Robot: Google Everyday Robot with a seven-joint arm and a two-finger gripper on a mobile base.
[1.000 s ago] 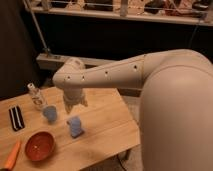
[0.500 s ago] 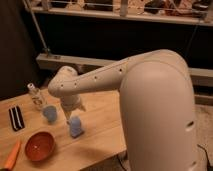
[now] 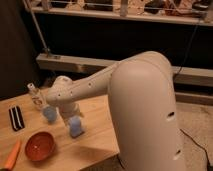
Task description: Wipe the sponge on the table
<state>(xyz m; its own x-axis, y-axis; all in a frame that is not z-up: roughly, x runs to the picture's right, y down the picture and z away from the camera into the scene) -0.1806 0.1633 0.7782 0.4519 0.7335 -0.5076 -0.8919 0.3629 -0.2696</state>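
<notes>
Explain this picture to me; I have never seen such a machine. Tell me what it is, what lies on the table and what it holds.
The big white shape is a robot's single arm, seen by one camera looking past it down at a wooden table; where the camera is mounted cannot be told. At the arm's tip hangs its two-finger gripper, open and holding nothing, close beside a small light-blue sponge. Also on the table are a pale-blue cup, a small clear bottle, a striped black-and-white object, a reddish bowl and an orange stick-like thing.
</notes>
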